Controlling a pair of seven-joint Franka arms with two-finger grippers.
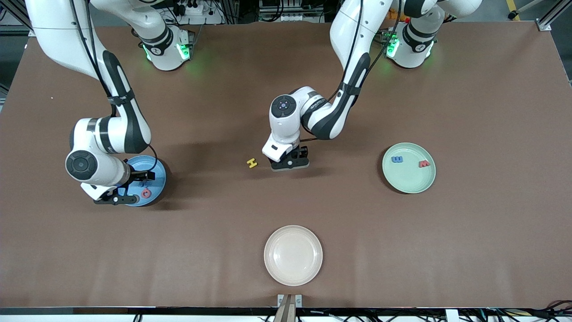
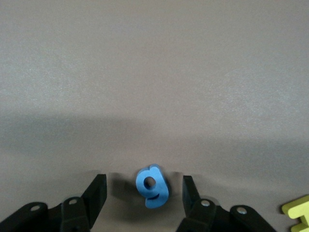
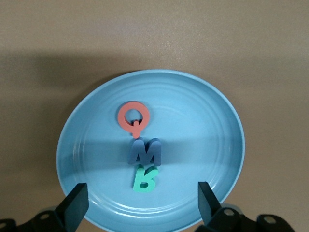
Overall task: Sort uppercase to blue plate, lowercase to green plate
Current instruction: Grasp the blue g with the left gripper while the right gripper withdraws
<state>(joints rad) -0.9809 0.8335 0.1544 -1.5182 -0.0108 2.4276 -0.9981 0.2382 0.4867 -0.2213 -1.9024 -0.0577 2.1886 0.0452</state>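
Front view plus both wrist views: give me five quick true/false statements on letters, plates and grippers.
1. The blue plate holds three letters: red Q, blue M, teal R. True.
2. The left gripper straddles the blue g on the table. True.
3. The yellow H lies on the cream plate. False: it lies on the table beside the left gripper.
4. The green plate holds two letters. True.
5. The right gripper is shut on the Q. False: it is open over the blue plate.
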